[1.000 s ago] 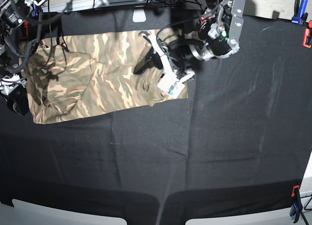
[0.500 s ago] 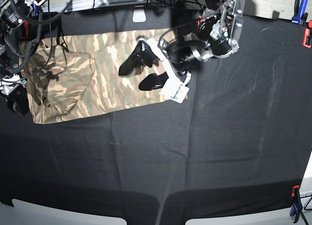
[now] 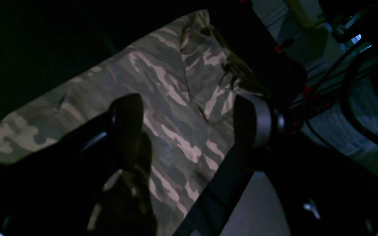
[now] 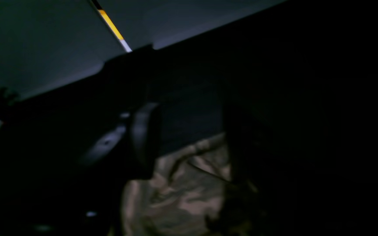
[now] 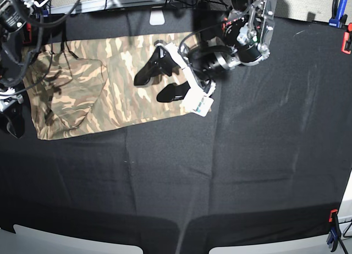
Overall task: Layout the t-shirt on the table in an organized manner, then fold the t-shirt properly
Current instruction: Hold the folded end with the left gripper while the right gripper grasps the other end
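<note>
Base view: the t-shirt [image 5: 104,86] lies spread in the upper left of the frame on the table [image 5: 247,171], whose black cloth fills most of the picture. The shirt forms a rough rectangle, longer across than down, with a folded-over layer visible on its left part and creases near its left edge. Its lower edge runs slightly slanted across the cloth.

The left gripper [image 5: 155,84] hangs over the right part of the shirt, in the upper middle of the frame. Its two dark fingers [image 5: 144,74] are spread well apart, one above the other in the picture, and nothing lies between them. The white piece with a label [image 5: 199,104] at the shirt's right edge is part of the gripper's mount.

The right gripper [image 5: 12,122] is at the far left edge of the frame, beside the shirt's left side; in this view its fingers cannot be made out.

Left wrist view: the left gripper [image 3: 189,124] shows both fingers parted wide over camouflage fabric [image 3: 162,108], with a seam running up the cloth between them. No fabric is pinched.

Right wrist view: the picture is very dark. The right gripper [image 4: 189,141] shows one finger [image 4: 144,137] at left centre and a dim second one at right, with a clear gap between them; rumpled shirt fabric [image 4: 182,193] lies below, in the lower middle of the frame. It has hold of nothing.

Red and blue clamps [image 5: 336,12] sit at the table's upper right corner.
</note>
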`<action>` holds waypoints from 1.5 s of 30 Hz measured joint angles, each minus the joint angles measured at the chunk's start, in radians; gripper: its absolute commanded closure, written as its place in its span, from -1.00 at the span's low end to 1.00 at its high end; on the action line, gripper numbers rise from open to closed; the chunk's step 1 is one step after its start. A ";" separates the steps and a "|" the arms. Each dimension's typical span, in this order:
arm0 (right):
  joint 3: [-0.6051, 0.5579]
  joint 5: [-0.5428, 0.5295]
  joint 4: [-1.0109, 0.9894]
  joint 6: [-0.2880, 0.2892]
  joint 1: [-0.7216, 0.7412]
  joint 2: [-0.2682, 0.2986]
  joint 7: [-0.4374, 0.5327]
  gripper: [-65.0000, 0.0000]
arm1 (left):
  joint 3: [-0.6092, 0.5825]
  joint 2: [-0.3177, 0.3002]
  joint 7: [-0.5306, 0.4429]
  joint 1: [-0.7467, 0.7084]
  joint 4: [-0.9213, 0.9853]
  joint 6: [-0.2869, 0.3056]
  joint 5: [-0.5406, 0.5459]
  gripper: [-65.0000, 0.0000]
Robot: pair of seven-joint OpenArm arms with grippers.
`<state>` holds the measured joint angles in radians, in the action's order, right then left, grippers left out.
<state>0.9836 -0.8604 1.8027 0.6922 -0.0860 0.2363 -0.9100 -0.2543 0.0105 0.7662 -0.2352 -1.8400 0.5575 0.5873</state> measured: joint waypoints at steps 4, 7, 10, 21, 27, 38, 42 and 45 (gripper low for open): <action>0.000 -0.004 0.000 0.000 0.000 0.010 0.001 -0.34 | 0.000 0.000 0.027 0.000 0.000 0.000 0.000 -0.24; 0.000 0.016 0.000 0.000 0.000 0.010 0.000 -0.34 | 0.000 0.000 0.077 0.006 0.000 0.000 0.000 -0.24; 0.000 0.176 0.000 0.000 0.006 0.010 -0.008 -0.33 | 0.000 0.000 0.070 0.017 0.000 0.000 0.000 -0.24; 0.000 0.289 -0.137 0.001 0.025 0.079 -0.060 -0.33 | 0.000 0.000 0.072 0.014 0.000 0.000 0.000 -0.24; 0.000 0.167 -0.368 0.002 0.025 0.184 -0.219 -0.33 | 0.000 -0.005 0.072 0.014 0.000 0.000 0.000 -0.24; -0.043 0.179 -0.607 0.000 0.022 0.231 -0.225 -0.33 | 0.000 -0.005 0.072 0.014 0.000 0.000 0.000 -0.24; -0.130 0.204 -0.619 0.000 0.023 0.233 -0.213 -0.33 | 0.000 -0.005 0.072 0.014 0.000 0.000 0.000 -0.24; -0.185 0.227 -0.618 0.000 0.026 0.242 -0.206 -0.33 | 0.000 -0.005 0.072 0.014 0.000 0.000 0.000 -0.24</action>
<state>0.7986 -0.6338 1.1851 0.6922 -0.0605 0.4782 -1.1160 -0.2543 0.0055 0.8379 -0.2214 -1.8400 0.5579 0.5873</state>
